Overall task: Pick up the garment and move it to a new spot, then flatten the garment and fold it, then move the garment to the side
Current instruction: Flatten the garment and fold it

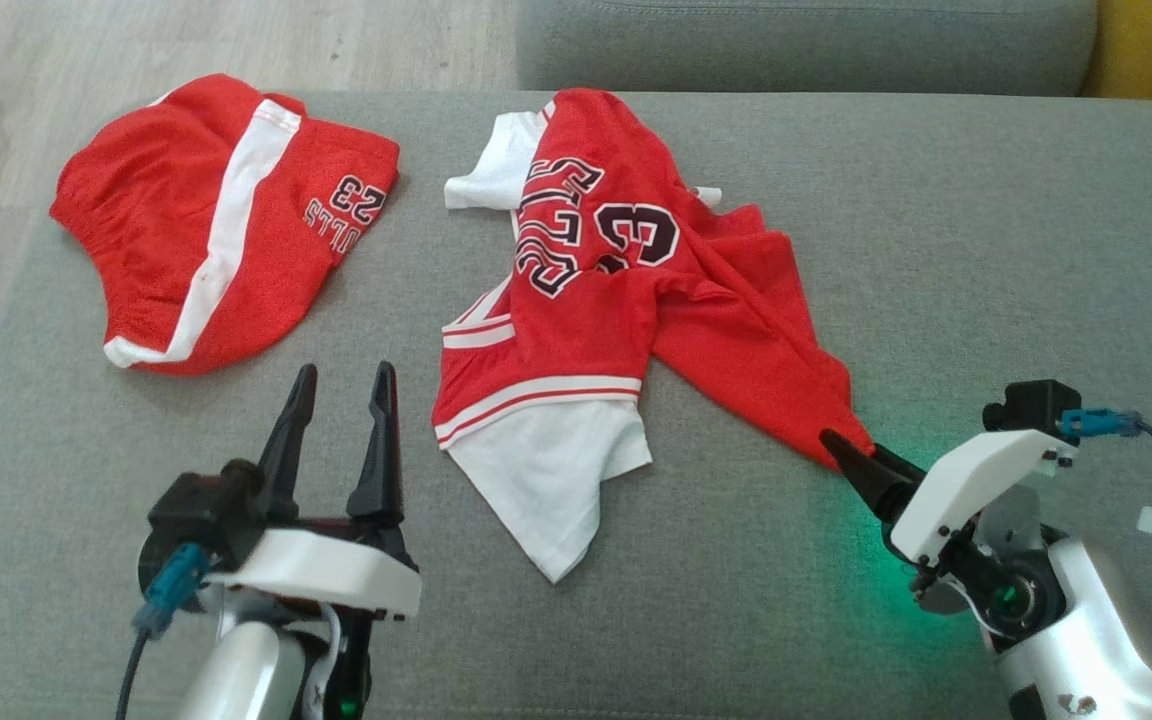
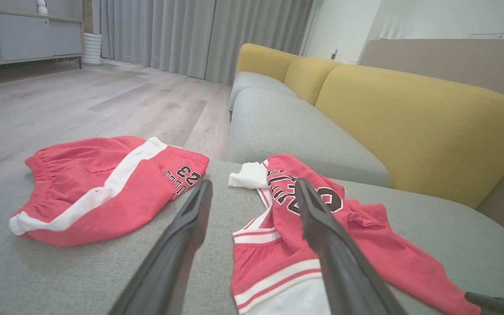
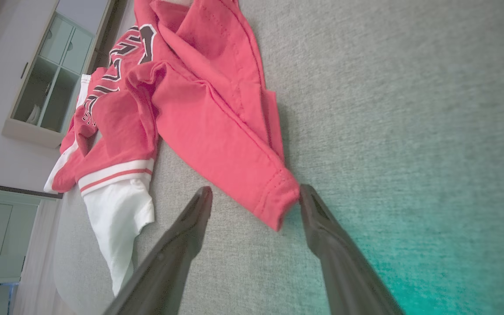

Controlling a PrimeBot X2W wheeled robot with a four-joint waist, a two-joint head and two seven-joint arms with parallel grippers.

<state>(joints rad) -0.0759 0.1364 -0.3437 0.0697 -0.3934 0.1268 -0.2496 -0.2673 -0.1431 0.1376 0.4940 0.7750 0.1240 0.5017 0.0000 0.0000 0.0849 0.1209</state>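
Note:
The garment (image 1: 596,300) is a crumpled red jersey with white sleeves and black lettering, lying mid-surface on the grey cushion (image 1: 986,250). It also appears in the left wrist view (image 2: 365,236) and the right wrist view (image 3: 199,109). My right gripper (image 1: 851,445) is open at the garment's lower right red corner. In its wrist view that corner lies between the spread fingers of the gripper (image 3: 255,192), which have not closed on it. My left gripper (image 1: 344,372) stands open and empty just left of the garment, fingers pointing away from me (image 2: 253,183).
Red shorts (image 1: 206,220) with a white stripe lie at the far left of the cushion (image 2: 94,192). Beyond are a grey sofa seat (image 1: 806,45) and a yellow backrest (image 2: 409,122). Wooden floor (image 1: 136,50) shows off the left edge.

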